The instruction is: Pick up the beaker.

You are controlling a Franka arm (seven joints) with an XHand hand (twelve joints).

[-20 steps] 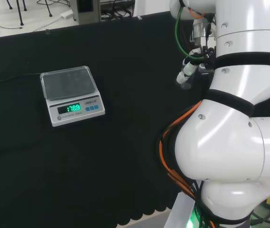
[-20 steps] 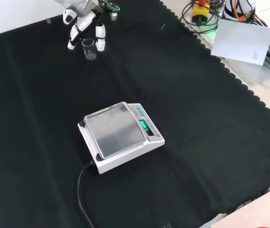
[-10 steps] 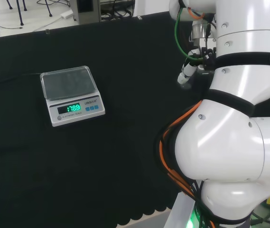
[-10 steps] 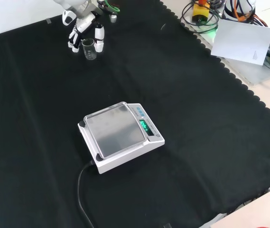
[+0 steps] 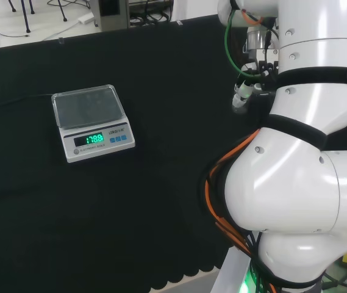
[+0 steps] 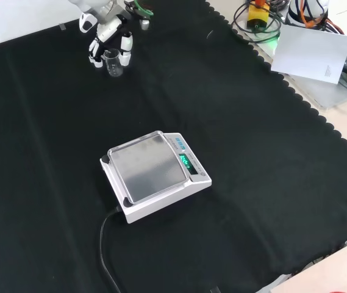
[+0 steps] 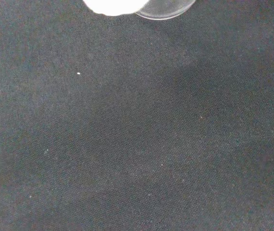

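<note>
A small clear glass beaker [image 6: 113, 62] stands upright on the black cloth at the far left in the front view. The hand [image 6: 109, 33] hangs just above and behind it, with one finger [image 6: 94, 54] on the beaker's left and another close on its right. The fingers hang nearly straight, and I cannot tell whether they touch the glass. In the head view a white fingertip [image 5: 240, 101] pokes out beside the arm's links, with the beaker faintly visible just below it. The wrist view catches the beaker's rounded edge [image 7: 168, 10] beside a blurred white part of the hand [image 7: 112, 5].
A white scale [image 6: 155, 175] with a steel pan and a lit green display sits mid-cloth, its cable [image 6: 105, 244] trailing toward the front edge. In the head view the scale [image 5: 91, 121] lies left of the arm. A sheet of paper [image 6: 312, 52] and cables lie off the cloth at right.
The hand has drawn in toward the beaker and its fingers have narrowed around it. The beaker stays where it was on the cloth.
</note>
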